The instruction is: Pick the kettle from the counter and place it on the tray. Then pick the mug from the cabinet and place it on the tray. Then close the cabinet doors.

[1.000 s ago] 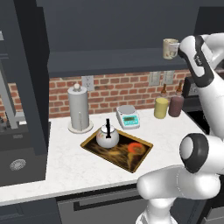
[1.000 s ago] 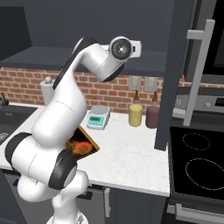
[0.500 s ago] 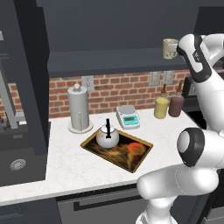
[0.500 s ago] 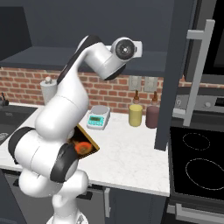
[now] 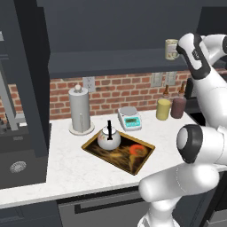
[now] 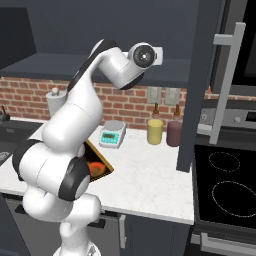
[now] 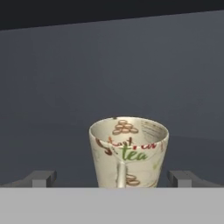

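Mug, left base view: mug (image 5: 171, 48) upright on cabinet shelf (image 5: 119, 62), right side hidden by the arm's wrist; gripper itself hard to make out.
Clutter, left base view: kettle (image 5: 108, 138) stands on tray (image 5: 144, 160); paper towel roll (image 5: 79, 110), scale (image 5: 130, 118), yellow jar (image 5: 163, 109), maroon jar (image 5: 178, 107) along the brick wall.
Right base view: cabinet door (image 6: 200, 85) hangs open beside the wrist; tray mostly behind the arm.
Hand view: mug (image 7: 128, 151) centred, base cut off; gripper (image 7: 113, 178) fully open, fingertips (image 7: 43, 178) either side of it, apart, holding nothing.
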{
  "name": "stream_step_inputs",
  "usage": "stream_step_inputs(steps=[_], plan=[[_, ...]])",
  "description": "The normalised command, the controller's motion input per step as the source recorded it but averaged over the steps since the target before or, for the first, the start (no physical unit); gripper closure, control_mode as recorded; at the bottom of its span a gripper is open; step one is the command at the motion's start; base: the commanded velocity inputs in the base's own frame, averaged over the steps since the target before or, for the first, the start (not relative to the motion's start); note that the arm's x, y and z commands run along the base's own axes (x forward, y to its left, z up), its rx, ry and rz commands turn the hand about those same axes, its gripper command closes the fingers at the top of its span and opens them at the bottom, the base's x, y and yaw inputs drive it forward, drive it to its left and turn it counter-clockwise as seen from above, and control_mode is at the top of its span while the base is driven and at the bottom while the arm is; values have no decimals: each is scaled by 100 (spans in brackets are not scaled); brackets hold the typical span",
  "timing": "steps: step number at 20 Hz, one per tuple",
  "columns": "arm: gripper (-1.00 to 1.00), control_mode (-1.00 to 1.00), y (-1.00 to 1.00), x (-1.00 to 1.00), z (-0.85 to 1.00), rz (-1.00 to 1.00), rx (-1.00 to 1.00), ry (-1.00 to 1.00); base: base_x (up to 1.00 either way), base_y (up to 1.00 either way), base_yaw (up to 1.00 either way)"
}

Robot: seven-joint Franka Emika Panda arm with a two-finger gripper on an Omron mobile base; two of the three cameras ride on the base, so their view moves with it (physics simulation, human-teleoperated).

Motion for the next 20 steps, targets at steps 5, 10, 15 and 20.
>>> stream_step_inputs(steps=[5,10,15,20], plan=[[-100,-100,0,8,-5,0,0,0,0,0,0],[-100,-100,0,3,-8,0,0,0,0,0,0],[-100,-100,0,1,-7,0,0,0,0,0,0],[-100,-100,0,1,-3,0,0,0,0,0,0]])
